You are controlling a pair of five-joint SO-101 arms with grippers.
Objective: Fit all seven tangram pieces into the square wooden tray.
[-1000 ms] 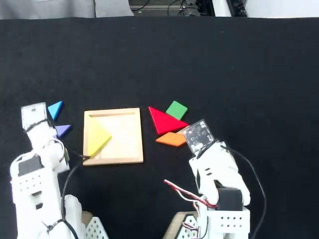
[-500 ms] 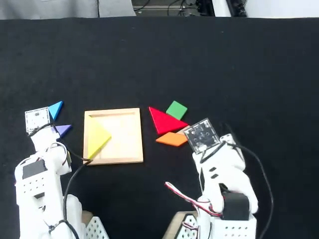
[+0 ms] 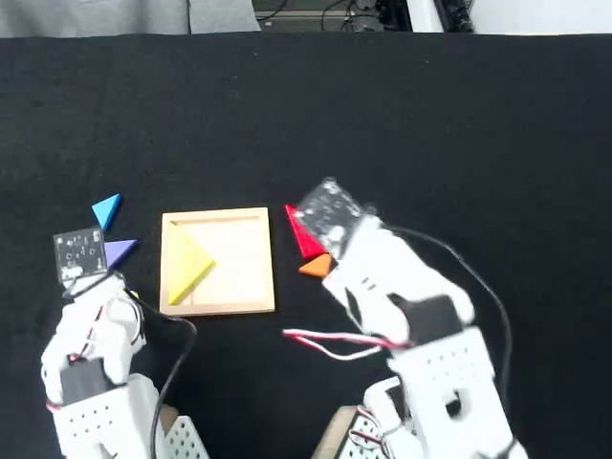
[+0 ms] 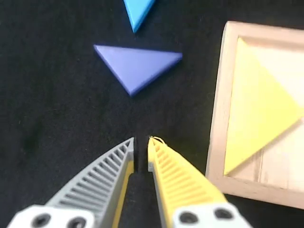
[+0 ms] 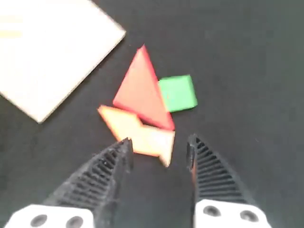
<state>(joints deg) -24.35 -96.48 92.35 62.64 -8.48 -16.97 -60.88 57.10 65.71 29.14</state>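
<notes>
Left gripper (image 4: 141, 141): fingers almost pressed together, holding nothing, near the purple triangle (image 4: 137, 64).
Right gripper (image 5: 159, 142): fingers spread and empty, well above the table near the orange piece (image 5: 142, 133), not touching it.
Tray (image 3: 217, 212): I see the yellow triangle (image 3: 184, 264) inside, on the left arm's side.
Right wrist view: green square (image 5: 177, 93) touches the red triangle (image 5: 140, 92); in the high view the right arm (image 3: 402, 287) covers that spot.

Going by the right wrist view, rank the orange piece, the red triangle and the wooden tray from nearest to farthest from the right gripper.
1. The orange piece: nearest to the right gripper, on the table well below its open fingers.
2. The red triangle: just beyond the orange piece.
3. The wooden tray: farthest, off to one side past the red triangle.
</notes>
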